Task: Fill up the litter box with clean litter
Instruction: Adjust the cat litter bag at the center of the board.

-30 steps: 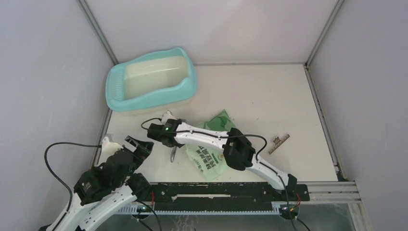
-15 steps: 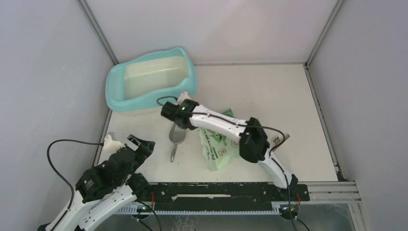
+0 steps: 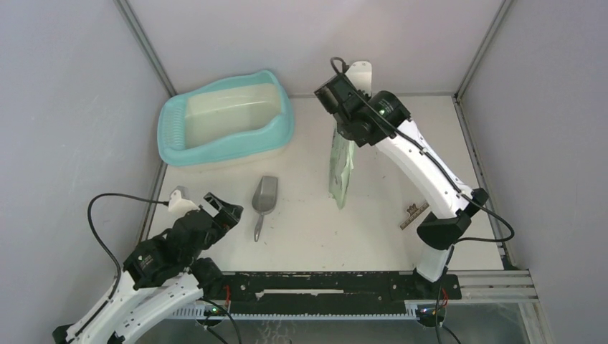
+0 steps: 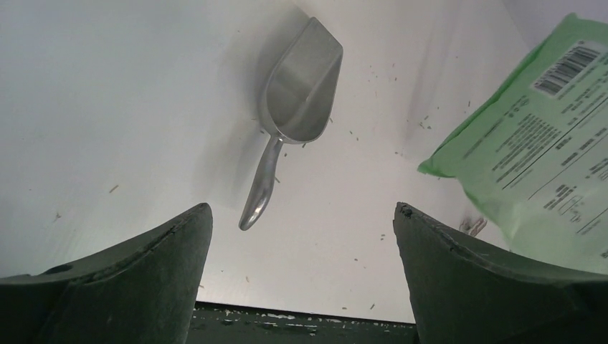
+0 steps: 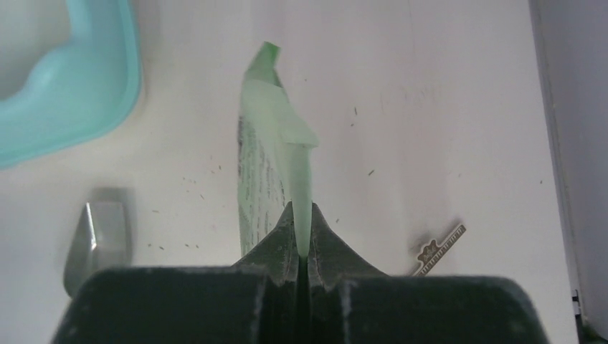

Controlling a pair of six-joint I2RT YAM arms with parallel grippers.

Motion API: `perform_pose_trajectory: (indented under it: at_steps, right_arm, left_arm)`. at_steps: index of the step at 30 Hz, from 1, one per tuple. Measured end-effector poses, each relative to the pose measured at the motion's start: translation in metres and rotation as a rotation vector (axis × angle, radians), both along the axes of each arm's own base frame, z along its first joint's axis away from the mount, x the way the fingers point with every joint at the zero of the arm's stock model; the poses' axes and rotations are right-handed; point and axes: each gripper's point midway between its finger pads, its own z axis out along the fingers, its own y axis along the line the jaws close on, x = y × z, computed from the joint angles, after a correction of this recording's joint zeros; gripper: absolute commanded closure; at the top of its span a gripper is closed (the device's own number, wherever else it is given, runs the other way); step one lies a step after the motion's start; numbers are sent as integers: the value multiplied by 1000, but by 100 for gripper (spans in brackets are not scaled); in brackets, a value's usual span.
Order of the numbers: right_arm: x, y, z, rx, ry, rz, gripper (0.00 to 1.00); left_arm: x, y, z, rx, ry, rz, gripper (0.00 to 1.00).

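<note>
A large light turquoise plastic litter box (image 3: 278, 132) with rounded corners, a raised rim and a slotted ledge at its left end sits in the upper left of the overhead view, on the matte white tabletop (image 3: 401, 154). Its pale cream inside looks smooth and glossy.

In the upper middle of that view, the right gripper (image 5: 302, 236) is clamped tight on the top edge of a flat green printed plastic bag (image 3: 341, 168). The bag hangs edge-on below the dark fingers, thin and creased. Its lower end is close to the tabletop, though whether it touches I cannot tell. In the right wrist view, fine black print runs along one face of the bag.

A grey metal scoop (image 3: 264, 197) with a rounded trough and a slim curved handle lies flat near the middle, below the litter box and left of the bag, apart from both. The left gripper (image 4: 302, 209), at lower left, has its dark, blunt fingers spread wide and holds nothing, with the scoop handle just beyond them.

A small tan strip with a toothed edge (image 3: 414, 215) lies at right. Tiny dark specks dot the tabletop.
</note>
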Motion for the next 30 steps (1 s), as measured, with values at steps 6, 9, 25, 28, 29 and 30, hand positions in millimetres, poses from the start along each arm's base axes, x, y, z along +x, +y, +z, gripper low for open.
perform_pose_trajectory:
  at_steps: [6,9,25,28,29,30]
  right_arm:
    - [6,-27,-5,52,0,-110,100]
    - [-5,-46,-43,37,37,-175,100]
    - [-138,-128,-191,350,119,-353,100]
    - [-147,-120,-213,456,136,-359,100]
    - [-148,-116,-219,481,147,-359,100]
    - [-147,-112,-222,502,152,-358,100]
  left_arm:
    - [5,-12,-4,36,28,-42,0]
    - [6,-17,-7,52,43,-63,0]
    - [12,-49,-14,66,98,-180,0]
    - [14,-53,-14,64,99,-190,0]
    - [14,-54,-14,63,97,-193,0]
    - [14,-55,-14,63,94,-197,0]
